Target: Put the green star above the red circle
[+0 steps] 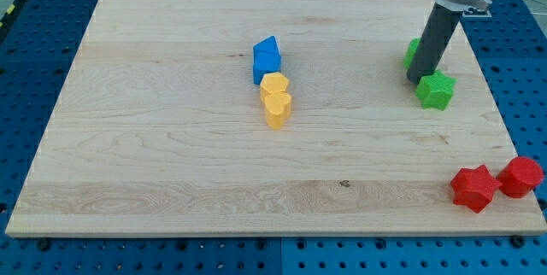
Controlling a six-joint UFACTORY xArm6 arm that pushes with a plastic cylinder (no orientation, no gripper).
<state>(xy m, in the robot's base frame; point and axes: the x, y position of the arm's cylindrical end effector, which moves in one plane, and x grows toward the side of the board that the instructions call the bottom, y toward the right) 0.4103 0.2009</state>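
Green star: upper right of board, touching my tip on its right-lower side.
Tip: bare rod, holds nothing.
Red circle: bottom-right corner, well below star, red star beside it.
Room: open board between; right edge close.
Second green block: half hidden behind rod.

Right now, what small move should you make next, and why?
Probably push the green star toward the view's bottom right. My tip sits just at its upper left, and the red circle lies near that bottom-right corner, beside the red star.
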